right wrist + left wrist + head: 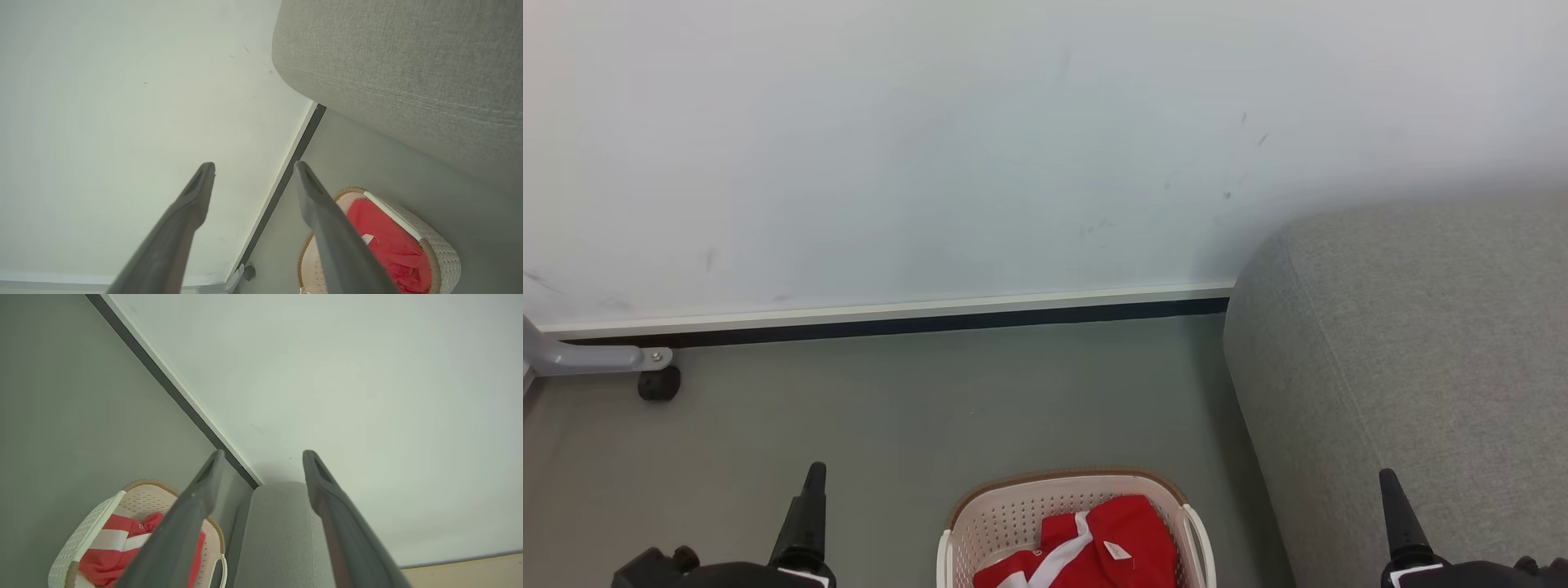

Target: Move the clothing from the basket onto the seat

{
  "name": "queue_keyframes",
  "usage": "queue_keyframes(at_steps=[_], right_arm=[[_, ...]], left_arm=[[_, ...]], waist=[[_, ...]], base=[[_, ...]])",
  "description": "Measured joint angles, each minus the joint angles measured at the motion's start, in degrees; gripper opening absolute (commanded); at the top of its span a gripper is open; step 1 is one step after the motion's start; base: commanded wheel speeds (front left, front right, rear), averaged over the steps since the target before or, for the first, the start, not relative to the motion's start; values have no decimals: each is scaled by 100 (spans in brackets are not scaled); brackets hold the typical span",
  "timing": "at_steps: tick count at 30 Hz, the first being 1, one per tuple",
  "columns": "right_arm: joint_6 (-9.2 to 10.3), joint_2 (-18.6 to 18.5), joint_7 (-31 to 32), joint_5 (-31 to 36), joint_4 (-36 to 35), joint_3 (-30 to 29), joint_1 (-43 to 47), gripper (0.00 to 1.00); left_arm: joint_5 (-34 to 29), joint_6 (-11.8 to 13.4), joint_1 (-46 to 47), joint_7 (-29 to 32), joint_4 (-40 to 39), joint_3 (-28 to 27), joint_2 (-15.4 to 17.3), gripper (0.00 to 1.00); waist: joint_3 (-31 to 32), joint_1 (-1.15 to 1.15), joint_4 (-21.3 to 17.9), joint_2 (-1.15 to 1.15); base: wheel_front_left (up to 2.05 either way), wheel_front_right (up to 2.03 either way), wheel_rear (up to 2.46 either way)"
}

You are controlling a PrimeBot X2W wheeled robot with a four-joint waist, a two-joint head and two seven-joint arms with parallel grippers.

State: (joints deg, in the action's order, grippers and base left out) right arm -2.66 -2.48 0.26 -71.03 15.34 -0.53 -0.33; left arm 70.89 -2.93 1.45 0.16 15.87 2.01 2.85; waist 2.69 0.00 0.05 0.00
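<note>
Head view: the basket [1005,516] stands on the floor [915,408] at the bottom edge, and its near half is cut off by the frame.
Clothing [1123,527]: red fabric with a white stripe and a small white label [1116,550], lying inside the basket. I cannot tell how many pieces are in the heap.
Seat [1421,351]: grey, just to the right of the basket with a strip of floor between them. It runs out of frame at the right and at the bottom.
Left claw [263,452]: fingers spread apart and empty. In the head view a single dark finger shows at the lower left, over the floor.
Right claw [254,163]: fingers spread apart and empty. In the head view one finger rises at the lower right, in front of the seat.
Left wrist view: one finger covers the middle of the basket and part of the clothing.
Right wrist view: one finger hides the basket's left side.
Background: pale wall [931,147] with a dark baseboard [890,322].
Far left: a grey metal leg [600,358] on a black wheel [658,384], cut off at the edge.
</note>
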Motion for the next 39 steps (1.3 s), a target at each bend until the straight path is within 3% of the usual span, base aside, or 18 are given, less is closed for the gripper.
queue_keyframes(at_steps=[39], right_arm=[[498, -220, -720, 2987, -299, 791, 467, 100]], left_arm=[[-3263, 502, -479, -720, -179, 547, 297, 100]], waist=[[303, 0, -30, 0]], base=[[0, 0, 0]])
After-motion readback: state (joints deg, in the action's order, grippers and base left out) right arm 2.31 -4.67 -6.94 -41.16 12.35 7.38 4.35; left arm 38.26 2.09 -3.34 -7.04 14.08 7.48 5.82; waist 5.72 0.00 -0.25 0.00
